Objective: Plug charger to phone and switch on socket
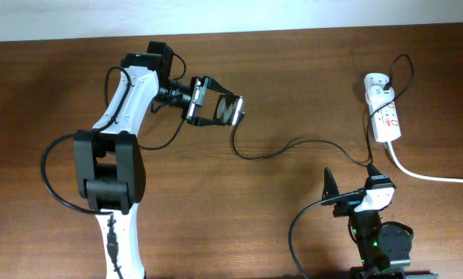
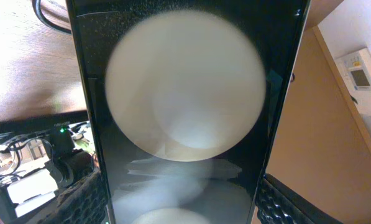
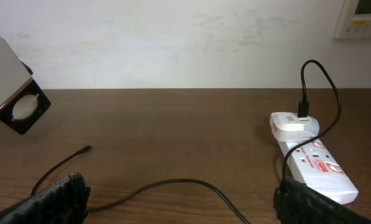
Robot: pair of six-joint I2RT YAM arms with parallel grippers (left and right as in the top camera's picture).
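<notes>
My left gripper (image 1: 223, 109) is shut on the phone (image 1: 233, 109) and holds it above the table at upper centre. In the left wrist view the phone (image 2: 185, 112) fills the frame, black with a white circle, between the fingers (image 2: 182, 205). The charger cable (image 1: 293, 144) lies curved on the table from below the phone to the white adapter (image 1: 375, 80) in the socket strip (image 1: 386, 116). Its connector tip (image 3: 86, 149) lies on the table, apart from the phone (image 3: 20, 107). My right gripper (image 1: 352, 178) is open and empty, well above the cable (image 3: 173, 184), short of the strip (image 3: 316, 165).
The strip's thick white cord (image 1: 433, 177) runs off to the right edge. A white wall stands behind the table's far edge, with a wall panel (image 3: 359, 15) at the upper right. The right arm's base (image 1: 382, 244) sits at the front edge.
</notes>
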